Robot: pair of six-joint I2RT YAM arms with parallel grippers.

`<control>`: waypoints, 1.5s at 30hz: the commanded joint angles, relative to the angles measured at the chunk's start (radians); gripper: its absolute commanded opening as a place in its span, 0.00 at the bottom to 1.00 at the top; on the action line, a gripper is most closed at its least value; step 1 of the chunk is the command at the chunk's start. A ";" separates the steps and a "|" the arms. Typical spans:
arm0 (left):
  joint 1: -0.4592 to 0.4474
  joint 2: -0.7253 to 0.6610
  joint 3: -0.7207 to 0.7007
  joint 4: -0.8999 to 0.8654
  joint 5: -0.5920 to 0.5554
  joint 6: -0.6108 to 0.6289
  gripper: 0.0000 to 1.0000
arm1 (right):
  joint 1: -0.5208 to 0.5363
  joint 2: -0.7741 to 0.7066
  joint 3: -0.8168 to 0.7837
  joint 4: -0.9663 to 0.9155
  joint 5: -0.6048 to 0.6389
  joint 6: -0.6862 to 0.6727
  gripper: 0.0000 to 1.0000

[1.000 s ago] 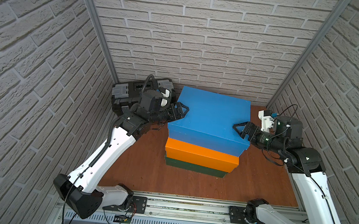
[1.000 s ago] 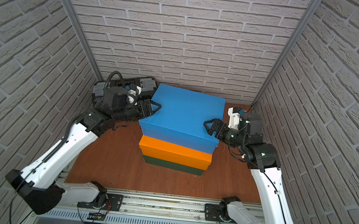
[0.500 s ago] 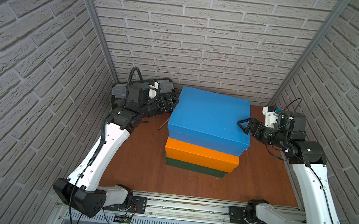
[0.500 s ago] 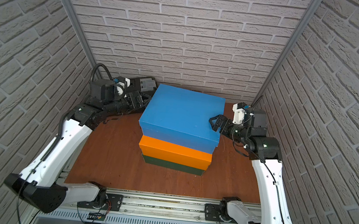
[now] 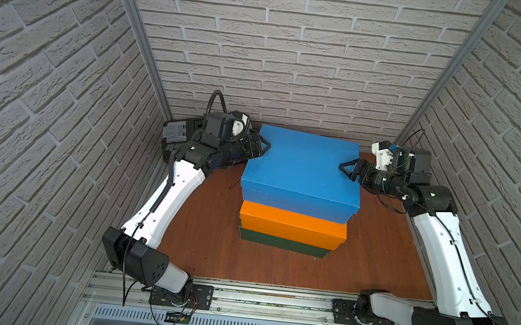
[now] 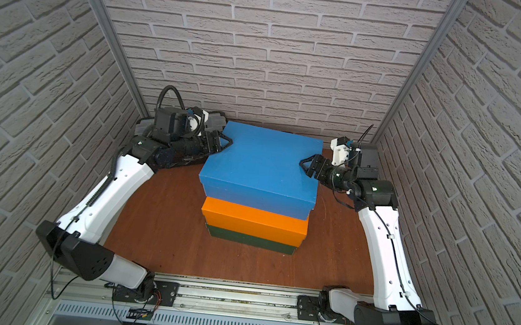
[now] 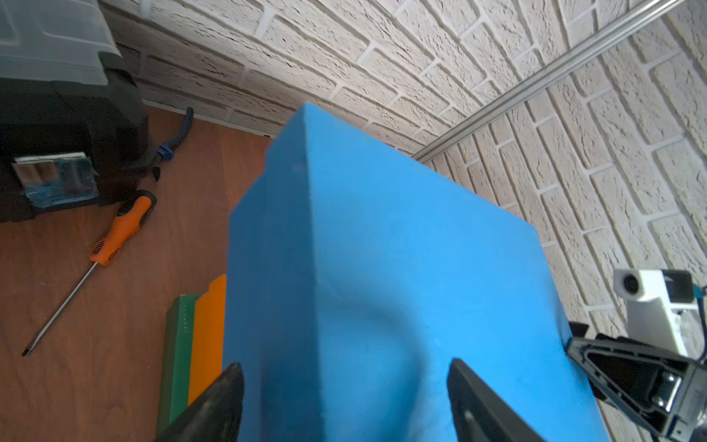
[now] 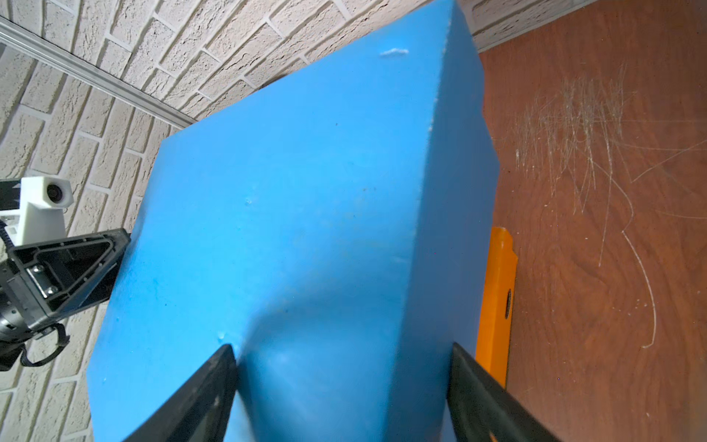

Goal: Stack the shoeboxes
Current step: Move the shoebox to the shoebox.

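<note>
A large lidded blue shoebox (image 5: 300, 170) of plain cardboard sat on top of a stack near the middle of the brown wooden desk (image 5: 206, 239). Directly beneath the blue shoebox lay an orange shoebox (image 5: 292, 225) of the same rectangular lidded build. Beneath that, a dark green shoebox (image 5: 280, 245) rested on the desk. In the left wrist view, narrow strips of the orange and green ones showed past the blue shoebox's end wall.

The left claw (image 5: 264, 145) was at the blue shoebox's left end and the right claw (image 5: 344, 169) at its right end. Seen from the left wrist, the left claw (image 7: 344, 371) stood wide over the upper edge of that end. One of its black fingers (image 7: 218, 402) lay against the end wall and the other on the lid. The cardboard between them looked dimpled, and the claw was closing on the blue shoebox. The right wrist view showed the right claw (image 8: 340, 348) likewise. Its jaws were wide, with one finger (image 8: 206, 382) on the lid and the other down the end wall, closing on the blue shoebox.

Left of the blue shoebox, by the back wall, stood a black plastic toolbox (image 7: 69, 126) with a clear grey top. An orange-handled screwdriver (image 7: 122, 225) lay flat on the desk, also left of the blue shoebox. Right of the blue shoebox the desk bore pale scratches (image 8: 574, 126).
</note>
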 commanded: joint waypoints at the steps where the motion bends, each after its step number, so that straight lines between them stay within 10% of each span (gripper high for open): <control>1: -0.023 -0.033 -0.011 0.010 0.009 0.028 0.79 | 0.002 -0.048 -0.017 0.049 -0.046 0.005 0.80; 31: -0.101 -0.180 -0.156 0.003 -0.088 -0.018 0.78 | 0.001 -0.126 -0.097 0.023 -0.045 -0.007 0.81; 45: 0.101 -0.225 -0.124 -0.033 -0.070 0.014 0.95 | -0.145 -0.159 -0.017 -0.023 -0.025 -0.033 0.99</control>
